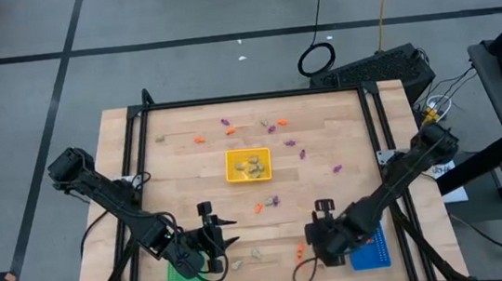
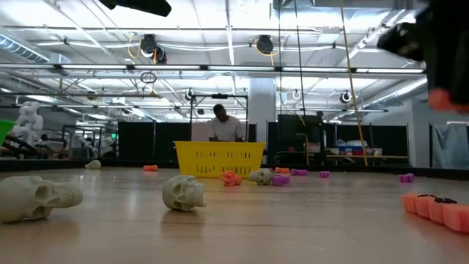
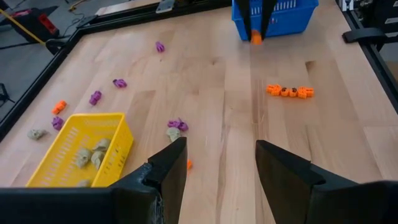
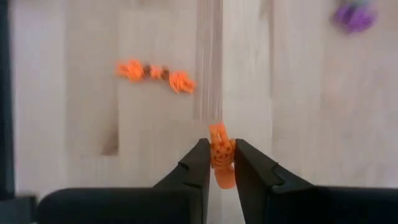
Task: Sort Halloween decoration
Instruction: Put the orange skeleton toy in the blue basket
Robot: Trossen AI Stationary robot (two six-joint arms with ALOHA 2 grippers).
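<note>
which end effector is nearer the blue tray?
Right. The right end effector sits right beside the blue plastic tray; the left end effector is across the table by the green tray.

table [image 1: 328, 165]: pale wood | trays: yellow [image 1: 248, 165], green [image 1: 180, 279], blue [image 1: 375, 249] | trinkets: orange [image 4: 221, 154], purple [image 3: 94, 97], beige skulls [image 2: 183, 193] | grippers: black [image 4: 219, 163]

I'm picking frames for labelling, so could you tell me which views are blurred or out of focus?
Right wrist view: the table and the orange string are smeared, while the orange trinket in the right gripper is sharper. Low view: the dark arm at top right is a soft blur. High and left wrist views: fairly crisp.
</note>
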